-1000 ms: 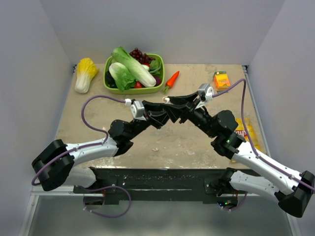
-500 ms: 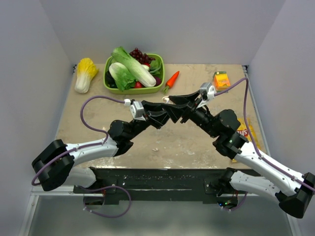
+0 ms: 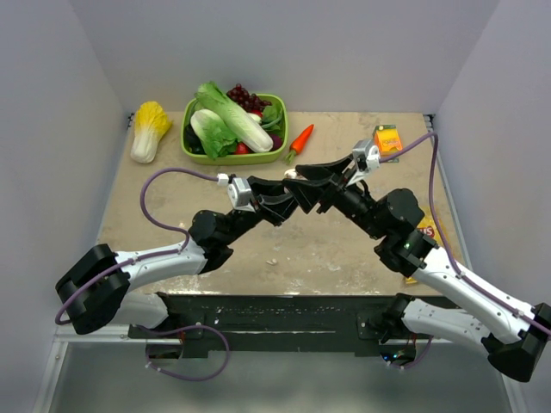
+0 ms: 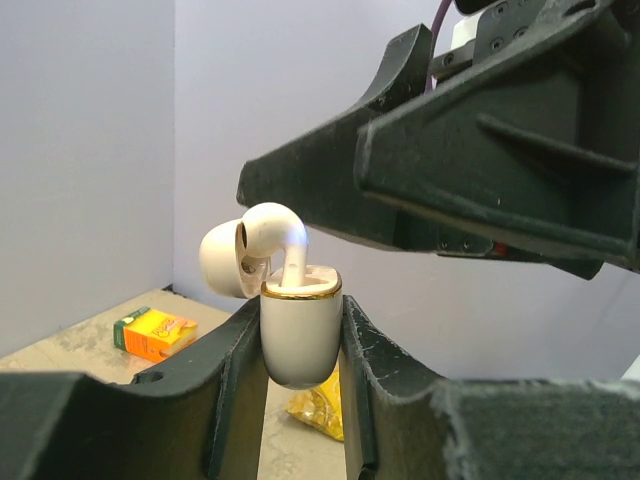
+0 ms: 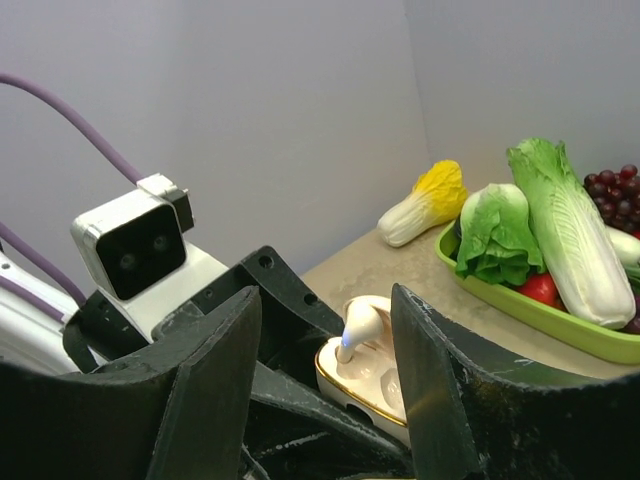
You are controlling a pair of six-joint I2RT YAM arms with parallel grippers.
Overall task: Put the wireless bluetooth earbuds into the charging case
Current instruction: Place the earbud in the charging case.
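Observation:
My left gripper [image 4: 300, 312] is shut on the charging case [image 4: 300, 340], a cream-white case with a gold rim, held upright above the table with its lid [image 4: 220, 262] flipped open. One white earbud [image 4: 277, 233] stands in the case, stem down, head sticking out. In the right wrist view the earbud [image 5: 360, 324] is in the far slot of the case [image 5: 372, 382], and the near slot looks empty. My right gripper [image 5: 325, 300] is open, with its fingers on either side of the earbud and not touching it. In the top view both grippers meet at the case [image 3: 291, 175].
A green basket [image 3: 231, 157] of vegetables stands at the back, with a yellow cabbage [image 3: 149, 129] to its left and a carrot [image 3: 300, 139] to its right. An orange carton [image 3: 387, 138] and a yellow snack bag [image 3: 428, 231] lie at the right. Tiny white bits [image 3: 272, 261] lie on the table.
My right gripper has drawn back slightly up and to the right, away from the case. The left gripper and the case have stayed put.

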